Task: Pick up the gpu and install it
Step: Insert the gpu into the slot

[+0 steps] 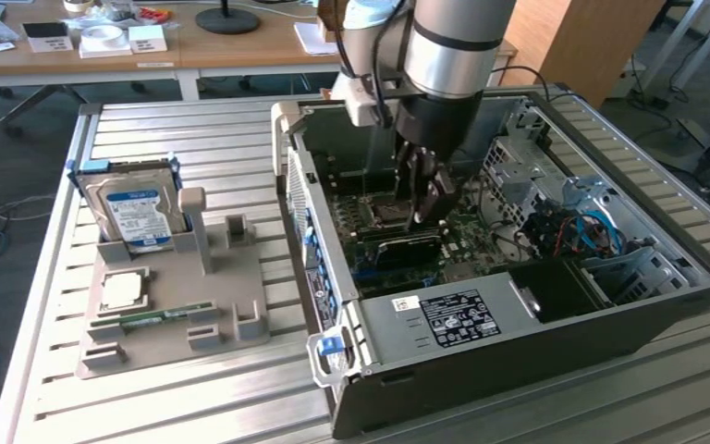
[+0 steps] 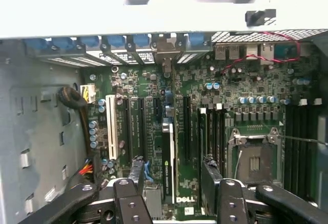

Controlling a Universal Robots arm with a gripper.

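The gpu (image 2: 168,158) stands on edge in a slot of the green motherboard (image 2: 225,96), and its metal end bracket (image 2: 166,55) sits at the case's rear wall. My gripper (image 2: 173,168) is straight above it, open. One finger (image 2: 137,170) is on each side of the card with a gap to it, and neither touches it. In the exterior view the gripper (image 1: 429,199) reaches down into the open computer case (image 1: 479,324), just above the dark card (image 1: 401,248).
To the exterior view's left of the case, a grey holder (image 1: 170,305) carries the blue-labelled hard drive (image 1: 137,208), a processor chip (image 1: 121,289) and a green memory stick (image 1: 158,317). Inside the case are drive cages and cables (image 1: 583,222). The processor socket (image 2: 254,157) lies beside the card slots.
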